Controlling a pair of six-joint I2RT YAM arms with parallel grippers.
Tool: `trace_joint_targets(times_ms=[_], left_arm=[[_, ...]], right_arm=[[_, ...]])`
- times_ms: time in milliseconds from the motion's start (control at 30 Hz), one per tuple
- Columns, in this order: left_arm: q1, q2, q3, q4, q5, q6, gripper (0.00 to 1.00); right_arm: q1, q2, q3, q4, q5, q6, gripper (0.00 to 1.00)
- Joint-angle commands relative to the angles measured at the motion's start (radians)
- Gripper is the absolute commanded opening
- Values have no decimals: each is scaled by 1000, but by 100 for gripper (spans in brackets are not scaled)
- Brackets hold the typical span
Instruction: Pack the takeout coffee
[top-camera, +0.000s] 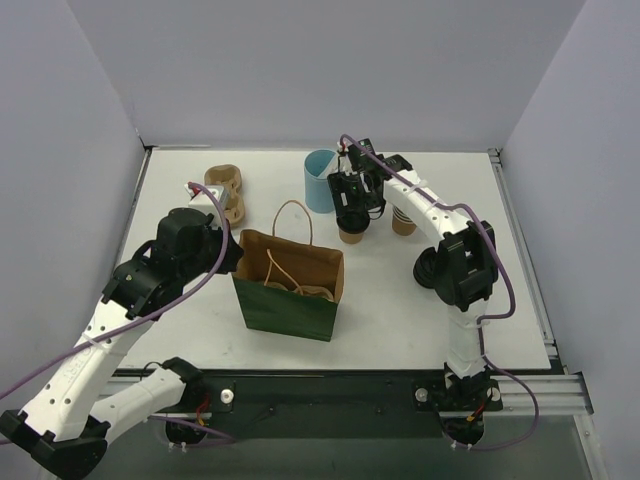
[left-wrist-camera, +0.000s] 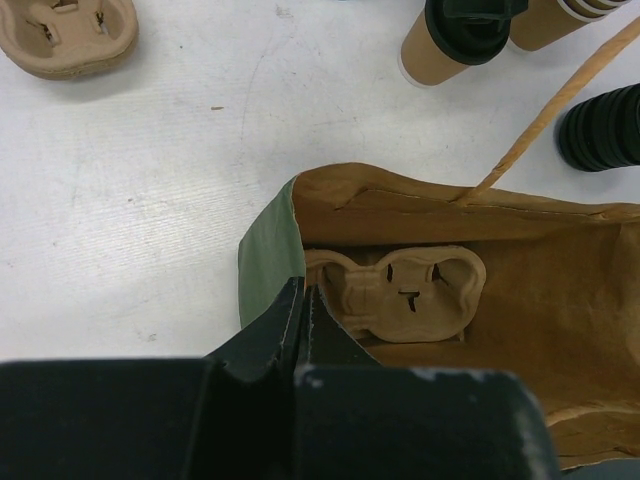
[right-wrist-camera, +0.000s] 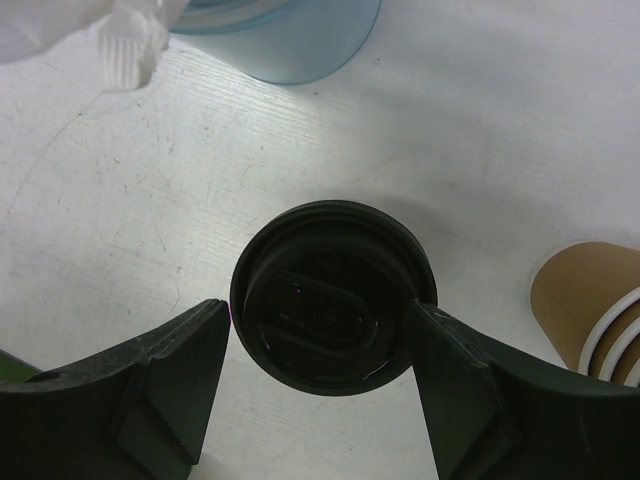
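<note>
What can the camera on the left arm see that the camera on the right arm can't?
Only the left wrist view looks into the green bag, where a cardboard cup tray lies at the bottom, and shows another tray on the table. Only the right wrist view shows the light-blue cup and the right claw open around the coffee's black lid. Both show the lidded coffee cup and the white table.

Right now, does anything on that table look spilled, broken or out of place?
Nothing looks spilled or broken. The lidded coffee cup stands upright between the right gripper's open fingers. The green paper bag stands open with a cardboard cup carrier lying at its bottom. The bag's rim is slightly crumpled where the left gripper pinches it.
</note>
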Motion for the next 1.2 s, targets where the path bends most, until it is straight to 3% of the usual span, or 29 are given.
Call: trace_joint_targets(times_ms=[0, 633, 1167], left_arm=[[4, -17, 13, 4, 8, 0, 0], [4, -2, 25, 8, 28, 11, 0], [4, 0, 31, 5, 37, -12, 0]], right_arm=[[7, 2, 32, -39, 39, -2, 73], [7, -12, 46, -45, 87, -14, 82], [6, -7, 0, -51, 48, -16, 80]])
